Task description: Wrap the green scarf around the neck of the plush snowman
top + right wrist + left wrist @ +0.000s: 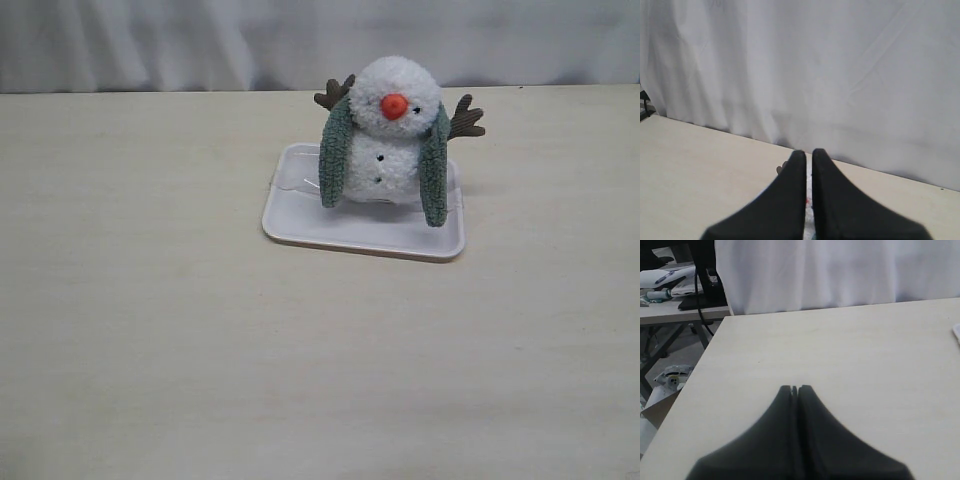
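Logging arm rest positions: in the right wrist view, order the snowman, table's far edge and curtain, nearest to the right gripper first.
1. plush snowman, peeking just past the right gripper.
2. table's far edge, beyond it.
3. white curtain, hanging behind that edge.

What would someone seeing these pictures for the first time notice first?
The plush snowman with its orange nose sits on a white tray toward the far side of the pale table. The green scarf drapes over its neck, one end hanging down each side. The left gripper and right gripper are shut and empty.
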